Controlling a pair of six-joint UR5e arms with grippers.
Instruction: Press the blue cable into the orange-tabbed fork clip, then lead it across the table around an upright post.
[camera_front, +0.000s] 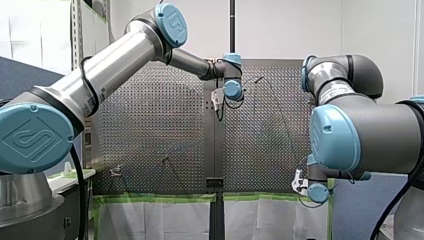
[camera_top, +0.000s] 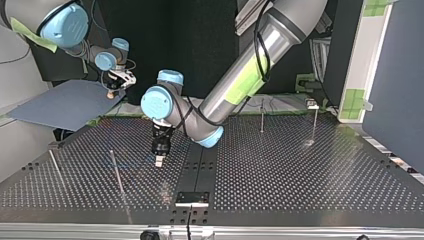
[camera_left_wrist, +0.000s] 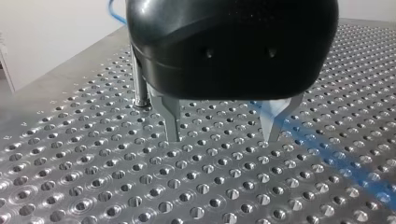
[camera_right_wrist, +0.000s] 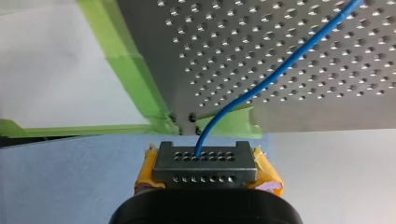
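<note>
Right wrist view: nearest, my right gripper (camera_right_wrist: 208, 176) is clenched, yellow pads (camera_right_wrist: 268, 175) round a grey holed block (camera_right_wrist: 205, 161); the blue cable (camera_right_wrist: 280, 71) runs from it out over the perforated table (camera_right_wrist: 210, 46). Farther out, my left gripper (camera_left_wrist: 222, 135) hangs released above the table, cable beside one finger, a post (camera_left_wrist: 139, 79) just beyond. Closing there would likely miss the cable.

Shiny perforated metal table (camera_left_wrist: 93, 186); smooth, glossy plastic-jacketed cable (camera_right_wrist: 280, 70)
</note>
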